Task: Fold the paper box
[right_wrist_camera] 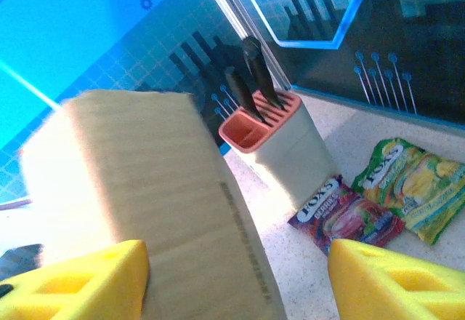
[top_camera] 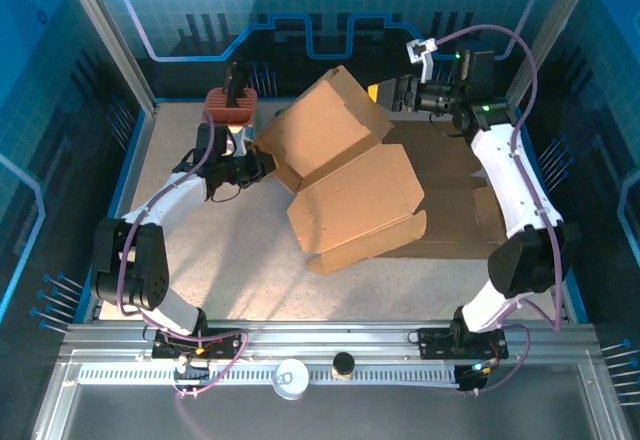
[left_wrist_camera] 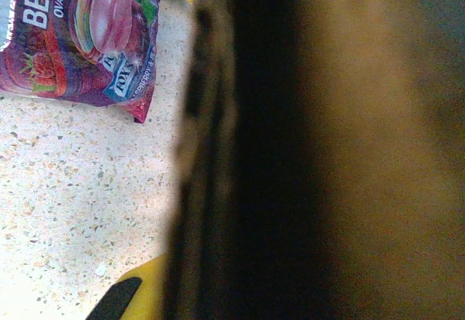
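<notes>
pincers first: left pincer (top_camera: 257, 166) is clenched on the left edge of the paper box (top_camera: 340, 155), whose corrugated edge sits right up against the wrist camera, with one yellow finger (left_wrist_camera: 142, 294) low beside it. right pincer (right_wrist_camera: 236, 254) is released, yellow fingers (right_wrist_camera: 392, 280) wide apart. a box flap lies against the finger at the left of its view and the other finger is clear of it. box sits half-formed and tilted mid table (top_camera: 230, 255), flaps open, partly over a flat cardboard sheet (top_camera: 455, 190) on the right side. knife block (right_wrist_camera: 272, 138) stands upright at the far left of the table, dark handles in its slots. purple candy bag (right_wrist_camera: 345, 214) and green candy bag (right_wrist_camera: 410, 182) lie flat near the block, just beside each other.
</notes>
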Available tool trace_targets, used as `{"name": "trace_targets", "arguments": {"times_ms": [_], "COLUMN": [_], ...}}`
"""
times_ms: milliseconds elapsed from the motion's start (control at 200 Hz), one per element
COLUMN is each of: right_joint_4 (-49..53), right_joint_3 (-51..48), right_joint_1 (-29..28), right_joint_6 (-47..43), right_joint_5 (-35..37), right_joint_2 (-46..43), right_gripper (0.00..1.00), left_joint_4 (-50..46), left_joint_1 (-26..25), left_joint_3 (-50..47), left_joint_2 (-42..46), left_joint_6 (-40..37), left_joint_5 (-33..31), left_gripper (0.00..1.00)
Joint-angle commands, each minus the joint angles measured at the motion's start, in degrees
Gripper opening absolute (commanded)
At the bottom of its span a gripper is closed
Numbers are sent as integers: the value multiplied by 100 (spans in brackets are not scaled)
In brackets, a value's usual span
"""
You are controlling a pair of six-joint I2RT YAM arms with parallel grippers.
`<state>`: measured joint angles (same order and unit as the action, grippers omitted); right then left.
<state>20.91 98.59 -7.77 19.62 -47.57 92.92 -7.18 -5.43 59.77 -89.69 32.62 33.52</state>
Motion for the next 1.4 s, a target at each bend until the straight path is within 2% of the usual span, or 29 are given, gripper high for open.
{"name": "trace_targets", "arguments": {"times_ms": [0, 215, 385, 570, 910, 1135, 1396], "right_joint_4": [-148, 582, 436, 636, 1146, 1576, 1891], "right_joint_3": [-68, 484, 539, 776, 780, 888, 987], "right_joint_1": [-78, -153, -140, -201, -603, -1020, -1812], "right_joint_6": [-107, -447, -339, -399, -1026, -1549, -2202], "right_joint_5": [66, 296, 266, 203, 799, 1929, 4321], "right_joint_2": [-391, 39, 133, 322, 204, 68, 33], "right_gripper": [67, 67, 67, 56, 55, 54, 48], "left_joint_4": [130, 97, 85, 69, 3, -48, -135], "left_joint_1": [-28, -54, -63, -68, -122, -176, -239], "left_joint_3": [202, 237, 228, 252, 291, 327, 342], "left_joint_2": [-55, -36, -7, -13, 10, 30, 71], "left_joint_6": [-54, -50, -63, -72, -79, -97, -128], "left_joint_5": [252, 252, 249, 242, 166, 100, 10], "left_gripper": [0, 0, 0, 0, 0, 0, 0]}}
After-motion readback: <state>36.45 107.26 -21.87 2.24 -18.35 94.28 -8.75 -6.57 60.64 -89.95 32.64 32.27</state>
